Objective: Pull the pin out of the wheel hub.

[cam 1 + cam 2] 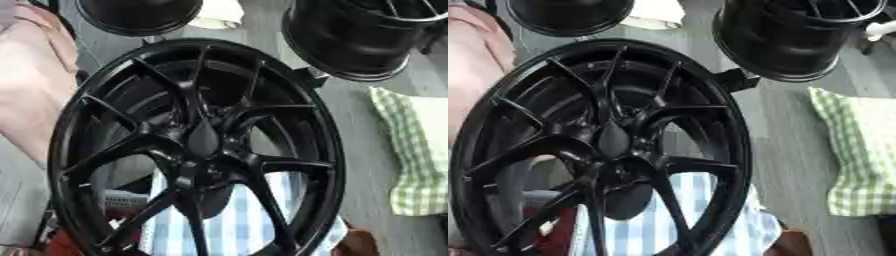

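Neither robot hand shows in our views; the black wheel hub (203, 142) stands upright close before us, its pin indistinguishable among the dark spokes.

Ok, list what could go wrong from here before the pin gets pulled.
1. No hand shows in either view, so any reach toward the hub would start unseen.
2. The pin cannot be told apart from the black hub and spokes, so a grasp might land on the wrong part.
3. The wheel fills the view, with two other rims just behind; shifting it might knock them.
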Controlling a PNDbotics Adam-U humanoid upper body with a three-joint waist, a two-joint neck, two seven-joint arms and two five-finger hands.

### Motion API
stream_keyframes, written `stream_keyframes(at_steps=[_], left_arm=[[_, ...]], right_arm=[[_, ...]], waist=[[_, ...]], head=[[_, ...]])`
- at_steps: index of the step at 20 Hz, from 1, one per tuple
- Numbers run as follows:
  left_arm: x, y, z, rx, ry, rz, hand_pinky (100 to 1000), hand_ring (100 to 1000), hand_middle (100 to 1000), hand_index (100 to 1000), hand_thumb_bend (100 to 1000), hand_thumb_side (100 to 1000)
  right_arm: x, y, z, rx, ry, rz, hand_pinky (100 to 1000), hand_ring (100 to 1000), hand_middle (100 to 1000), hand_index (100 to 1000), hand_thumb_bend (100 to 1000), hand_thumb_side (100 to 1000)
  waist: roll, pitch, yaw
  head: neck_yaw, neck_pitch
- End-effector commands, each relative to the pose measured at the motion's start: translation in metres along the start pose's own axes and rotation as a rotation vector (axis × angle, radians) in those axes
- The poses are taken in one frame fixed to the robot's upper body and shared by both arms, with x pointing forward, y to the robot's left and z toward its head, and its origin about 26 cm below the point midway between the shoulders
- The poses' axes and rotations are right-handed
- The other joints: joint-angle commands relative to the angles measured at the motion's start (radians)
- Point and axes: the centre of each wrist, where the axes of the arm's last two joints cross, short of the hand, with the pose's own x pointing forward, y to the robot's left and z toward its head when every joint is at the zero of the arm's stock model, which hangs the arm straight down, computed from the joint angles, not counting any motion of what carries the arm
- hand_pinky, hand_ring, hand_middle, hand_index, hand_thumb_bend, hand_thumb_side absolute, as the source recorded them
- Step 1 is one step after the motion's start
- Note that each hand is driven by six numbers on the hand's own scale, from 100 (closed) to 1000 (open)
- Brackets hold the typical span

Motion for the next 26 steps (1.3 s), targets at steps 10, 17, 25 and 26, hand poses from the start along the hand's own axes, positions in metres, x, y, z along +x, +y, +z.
stream_keyframes(at_steps=[10, 17, 25, 26], left_arm=[[0.008, 0.005, -0.002, 0.013, -0.023, -0.021, 780, 729, 625, 769, 136, 669], [0.007, 0.005, -0.001, 0.013, -0.018, -0.021, 780, 730, 625, 769, 133, 673], [0.007, 0.006, -0.001, 0.011, -0.019, -0.022, 780, 730, 625, 768, 135, 673], [0.007, 0.006, -0.001, 0.01, -0.019, -0.022, 780, 730, 624, 768, 135, 673]], right_arm=[[-0.003, -0.016, -0.008, -0.063, 0.015, 0.053, 865, 977, 910, 815, 100, 100], [0.005, -0.021, -0.01, -0.153, 0.058, 0.102, 935, 1000, 1000, 832, 100, 100], [0.011, -0.018, -0.005, -0.114, -0.107, -0.049, 974, 1000, 1000, 1000, 250, 1000], [0.01, -0.018, -0.007, -0.109, -0.09, -0.054, 972, 1000, 1000, 999, 212, 1000]], waist=[[0.004, -0.017, -0.003], [-0.002, -0.019, -0.001], [-0.005, -0.018, 0.002], [-0.005, -0.018, 0.001]], head=[[0.018, -0.027], [0.023, -0.041], [0.001, -0.051], [0.001, -0.051]])
